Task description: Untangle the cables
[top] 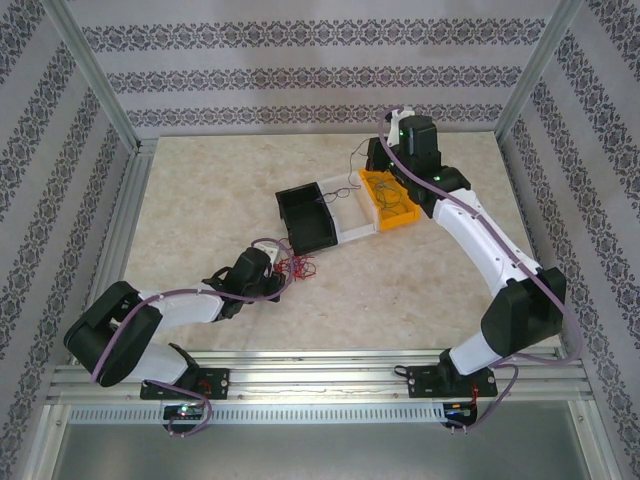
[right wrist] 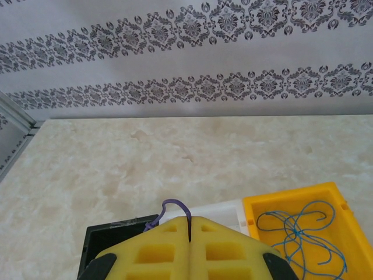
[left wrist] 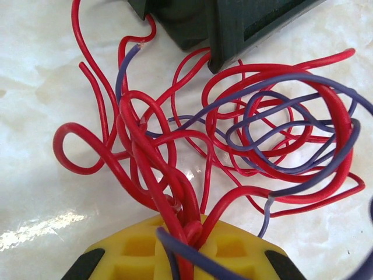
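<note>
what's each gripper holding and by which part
Left gripper pinches several red cables where they bunch together. Right gripper pinches one purple cable beside its small loop.

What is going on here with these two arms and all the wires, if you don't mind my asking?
The arms are sorting tangled wires. The left pincer is shut on a tangle of red and purple cables lying on the table beside the black bin. The right pincer is shut on a single purple wire over the bins. Blue wires lie in the yellow bin.
</note>
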Available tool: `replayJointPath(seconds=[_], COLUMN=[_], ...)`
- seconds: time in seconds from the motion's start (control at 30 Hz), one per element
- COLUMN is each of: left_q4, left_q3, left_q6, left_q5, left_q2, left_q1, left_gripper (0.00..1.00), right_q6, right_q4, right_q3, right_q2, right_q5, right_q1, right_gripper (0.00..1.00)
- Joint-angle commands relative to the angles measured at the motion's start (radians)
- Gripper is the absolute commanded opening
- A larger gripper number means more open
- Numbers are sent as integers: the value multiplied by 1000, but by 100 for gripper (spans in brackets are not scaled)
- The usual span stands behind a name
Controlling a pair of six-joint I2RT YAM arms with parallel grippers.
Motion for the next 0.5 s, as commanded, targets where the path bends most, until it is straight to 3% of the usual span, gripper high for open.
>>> replayJointPath(seconds=[0.0,0.37,0.47], left_q4=[-11,-55,-58], left_q3=[-7,24,20], left_q6=[5,55,56], left_q5=[-16,128,139], left_q2=[-17,-36,-51], left_q1=[-11,-13,-13], left_gripper=[0,0,0], right_q6=[13,95,116], right_q4=[50,-22,-51], right_q3=[-7,-3,28], right_q2=[13,258,321], right_q5=[37,138,105], right_q1=[23,89,89], right_gripper=[0,0,6])
